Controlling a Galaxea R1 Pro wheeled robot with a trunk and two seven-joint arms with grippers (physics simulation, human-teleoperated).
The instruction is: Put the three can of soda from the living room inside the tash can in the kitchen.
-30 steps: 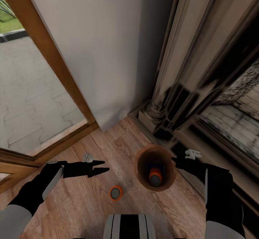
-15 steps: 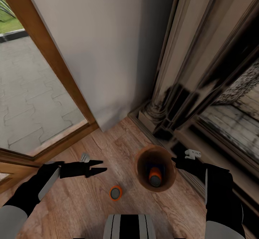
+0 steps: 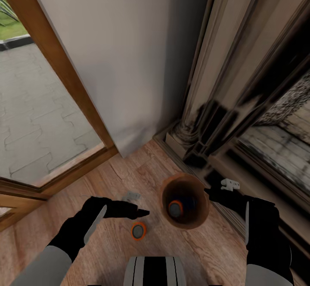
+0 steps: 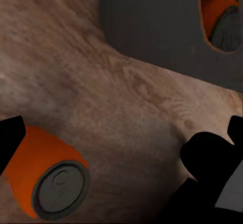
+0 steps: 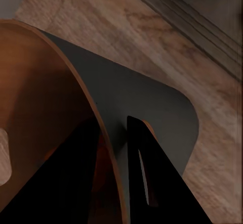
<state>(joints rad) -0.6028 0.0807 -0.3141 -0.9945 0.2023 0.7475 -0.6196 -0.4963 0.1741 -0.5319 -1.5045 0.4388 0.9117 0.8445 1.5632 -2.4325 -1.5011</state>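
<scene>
The floor (image 3: 107, 251) is light wood planking, running up to a plain pale wall (image 3: 129, 62), with a wood-framed glass door (image 3: 64, 88) on the left giving onto grey paving outside, and on the right a dark, blurry fireplace surround (image 3: 241, 83) whose detail is hard to read. The trash can (image 3: 186, 200) stands on the floor near the foot of the surround, grey outside and brown inside; in the head view an orange can (image 3: 175, 209) lies down in it, and through the bin's slot handle the left wrist view shows that same can (image 4: 223, 21) partly cut off by the opening. A second orange can (image 3: 138, 231) stands upright on the floor just to the left of the bin, apart from it; in the left wrist view it (image 4: 48, 176) sits close to one dark finger. The left gripper (image 3: 140, 212) hangs above the floor between this can and the bin, its fingers spread and holding nothing. The right gripper (image 5: 114, 178) is at the bin's right rim; the right wrist view shows its fingers narrowed on the bin wall (image 5: 126, 102), one inside and one outside. The robot's trunk (image 3: 154, 271) cuts off the floor at the bottom edge of the head view.
</scene>
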